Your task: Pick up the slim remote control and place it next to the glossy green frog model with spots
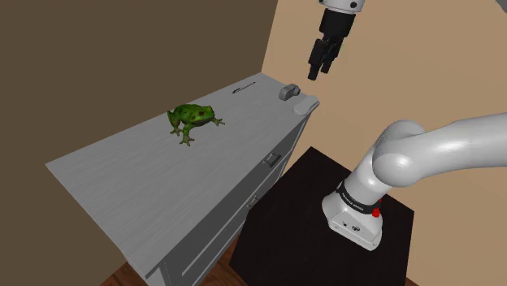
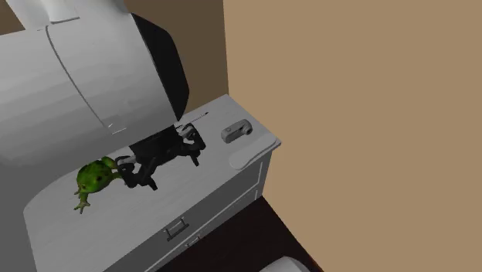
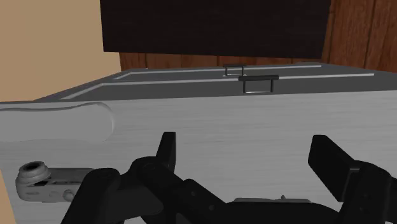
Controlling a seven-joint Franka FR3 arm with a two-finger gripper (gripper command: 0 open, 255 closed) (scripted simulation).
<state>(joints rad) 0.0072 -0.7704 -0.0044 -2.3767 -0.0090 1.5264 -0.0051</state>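
Hovering high, hand [image 1: 314, 76] spread and empty | remote [image 1: 244, 88] untouched on dresser [image 1: 122, 171], well apart from frog [image 1: 192, 116] | done: nothing | left: grasp, carry, set beside frog

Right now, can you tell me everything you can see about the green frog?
The frog is bright green and shiny, with dark spots over its back. It crouches low, right way up, with its legs spread out to the sides and its feet flat on the grey cabinet top, about midway along it. It stands alone: only the cabinet top touches it, and nothing is holding it.
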